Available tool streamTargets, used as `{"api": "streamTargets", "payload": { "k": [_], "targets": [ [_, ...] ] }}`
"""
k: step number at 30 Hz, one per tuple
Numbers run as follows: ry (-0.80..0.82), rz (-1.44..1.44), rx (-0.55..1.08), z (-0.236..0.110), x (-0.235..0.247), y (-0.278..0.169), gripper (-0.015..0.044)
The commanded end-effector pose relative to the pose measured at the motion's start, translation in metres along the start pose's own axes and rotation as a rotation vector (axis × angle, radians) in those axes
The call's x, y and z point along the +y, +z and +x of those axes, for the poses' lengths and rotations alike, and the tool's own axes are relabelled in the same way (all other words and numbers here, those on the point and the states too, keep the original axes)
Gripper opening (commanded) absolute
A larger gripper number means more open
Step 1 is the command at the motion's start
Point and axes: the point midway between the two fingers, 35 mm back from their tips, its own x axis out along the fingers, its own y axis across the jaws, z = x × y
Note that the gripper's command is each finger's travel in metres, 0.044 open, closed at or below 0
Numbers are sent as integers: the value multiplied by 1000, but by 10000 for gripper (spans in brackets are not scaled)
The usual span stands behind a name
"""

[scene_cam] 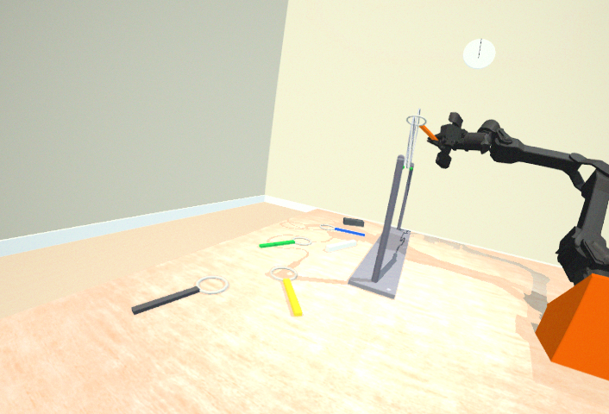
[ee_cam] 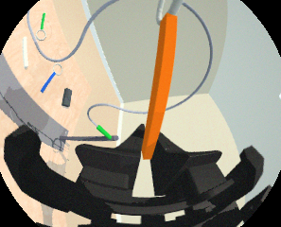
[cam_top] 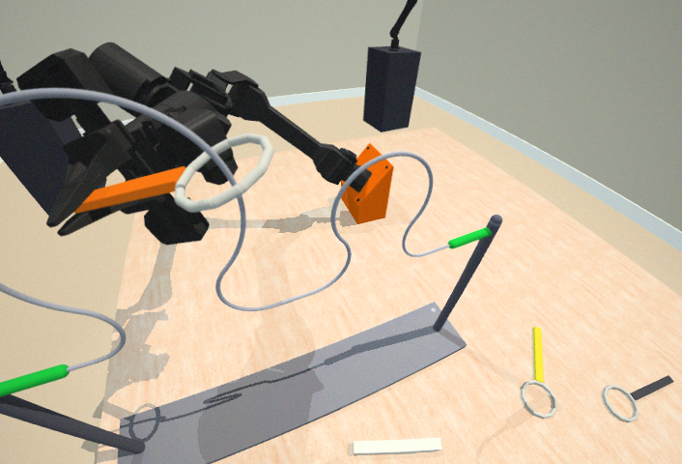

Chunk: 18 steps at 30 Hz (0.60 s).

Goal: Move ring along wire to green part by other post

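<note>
My gripper (cam_top: 71,216) (scene_cam: 433,137) (ee_cam: 146,128) is shut on the orange handle (cam_top: 133,191) (scene_cam: 427,131) (ee_cam: 161,82) and holds it high above the table. The pale ring (cam_top: 211,204) (scene_cam: 407,121) lies tilted at the handle's far end. The thin grey wire (cam_top: 276,304) passes through the ring on its high loop; I cannot tell whether they touch. The green part (cam_top: 24,381) by the near left post (cam_top: 51,420) and the green part (cam_top: 468,238) by the right post (cam_top: 465,274) are both bare. The posts stand on a grey base plate (cam_top: 298,383).
Spare rings with a yellow handle (cam_top: 537,355) (scene_cam: 291,295) and a dark handle (cam_top: 651,387) (scene_cam: 166,298) lie on the table, along with a white bar (cam_top: 396,446). The orange block (cam_top: 372,191) carries the arm. A dark box (cam_top: 391,87) stands at the back.
</note>
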Motion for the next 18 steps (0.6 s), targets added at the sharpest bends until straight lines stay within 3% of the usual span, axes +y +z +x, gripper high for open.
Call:
{"api": "streamTargets", "payload": {
  "k": [1,18],
  "targets": [
    [-28,-48,-5,-1,-2,1,-150],
    [-132,-233,-28,0,-11,1,-150]
  ]
}}
